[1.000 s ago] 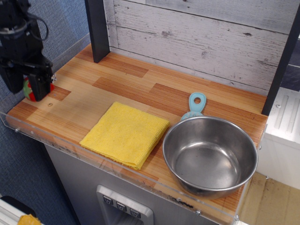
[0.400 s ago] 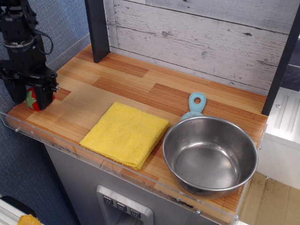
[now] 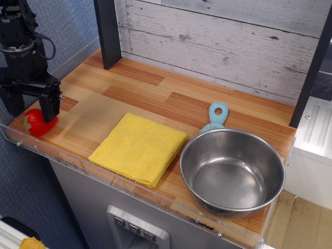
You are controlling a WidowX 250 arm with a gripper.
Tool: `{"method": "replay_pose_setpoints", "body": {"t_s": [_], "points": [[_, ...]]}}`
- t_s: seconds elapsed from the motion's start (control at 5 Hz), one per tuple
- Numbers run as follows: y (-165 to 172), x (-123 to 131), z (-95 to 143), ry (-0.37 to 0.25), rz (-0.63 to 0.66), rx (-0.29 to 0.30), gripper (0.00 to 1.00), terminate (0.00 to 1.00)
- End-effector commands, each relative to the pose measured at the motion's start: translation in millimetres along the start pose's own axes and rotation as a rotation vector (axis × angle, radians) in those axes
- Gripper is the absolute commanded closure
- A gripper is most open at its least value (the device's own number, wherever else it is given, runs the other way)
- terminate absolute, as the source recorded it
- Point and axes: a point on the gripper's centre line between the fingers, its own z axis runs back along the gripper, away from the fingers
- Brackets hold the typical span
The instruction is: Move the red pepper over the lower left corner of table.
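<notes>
The red pepper [image 3: 39, 124] lies on the wood-plank table [image 3: 155, 98] at its lower left corner, close to the clear acrylic rim. Its green stem cap points left. My black gripper [image 3: 32, 114] hangs right over it, with one finger on each side of the pepper's top. The jaws stand spread wider than the pepper, so the gripper is open, and the pepper rests on the table.
A folded yellow cloth [image 3: 139, 148] lies at the front middle. A steel bowl [image 3: 232, 172] sits at the front right, with a light blue handle [image 3: 217, 116] sticking out behind it. A dark post [image 3: 108, 31] stands at the back left before the plank wall.
The gripper came down at the left corner with the pepper held between its fingers. Its fingers have now spread apart and the pepper has dropped out onto the table.
</notes>
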Motion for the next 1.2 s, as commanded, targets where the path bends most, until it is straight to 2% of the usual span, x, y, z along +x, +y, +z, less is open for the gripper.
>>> {"method": "replay_pose_setpoints", "body": {"t_s": [0.0,0.2,0.4,0.6,0.8,1.0], "points": [[-11,0,100,-0.233,-0.039,0.048,0.00,0.00],[-25,6,128,-0.279,-0.059,0.041,0.00,0.00],[-48,14,128,-0.263,-0.148,-0.068,0.00,0.00],[-66,17,117,-0.239,-0.215,-0.144,0.00,0.00],[-78,18,110,-0.233,-0.246,-0.183,0.00,0.00],[-85,16,112,-0.221,-0.283,-0.193,0.00,1.00]]}}
